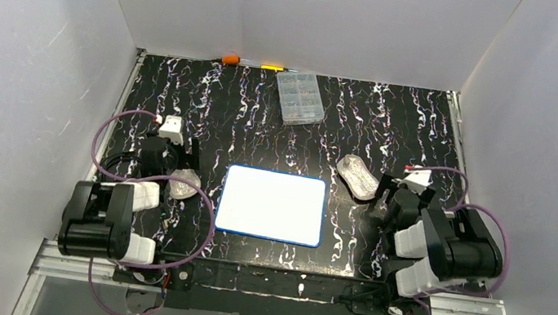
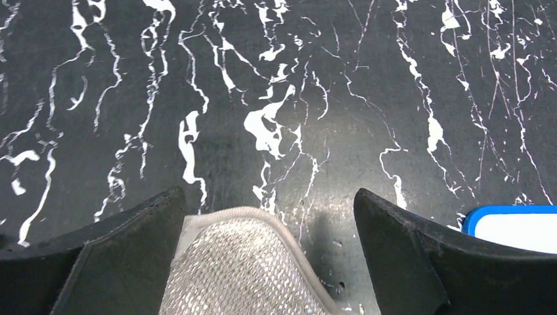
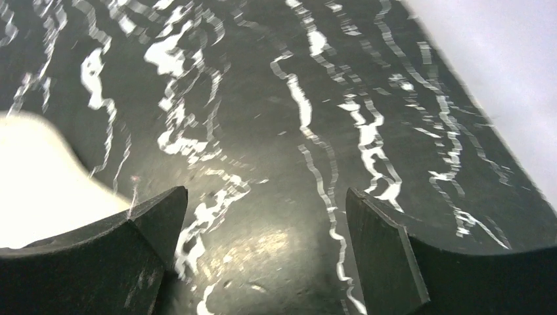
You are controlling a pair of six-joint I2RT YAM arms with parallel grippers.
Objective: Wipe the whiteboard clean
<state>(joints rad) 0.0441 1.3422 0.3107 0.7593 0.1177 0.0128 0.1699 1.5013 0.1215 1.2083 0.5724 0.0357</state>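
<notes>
The whiteboard lies flat in the middle of the table, white with a thin blue rim and no marks showing. Its corner shows at the right edge of the left wrist view. My left gripper is just left of the board. It is open, and a silver-grey mesh pad lies on the table between the jaws, against the left finger. My right gripper is right of the board, open and empty. A second silver pad lies just to its left, a bright blur in the right wrist view.
A clear plastic compartment box sits at the back of the black marbled table. An orange object and a yellow marker lie along the back edge. White walls close in the table on three sides.
</notes>
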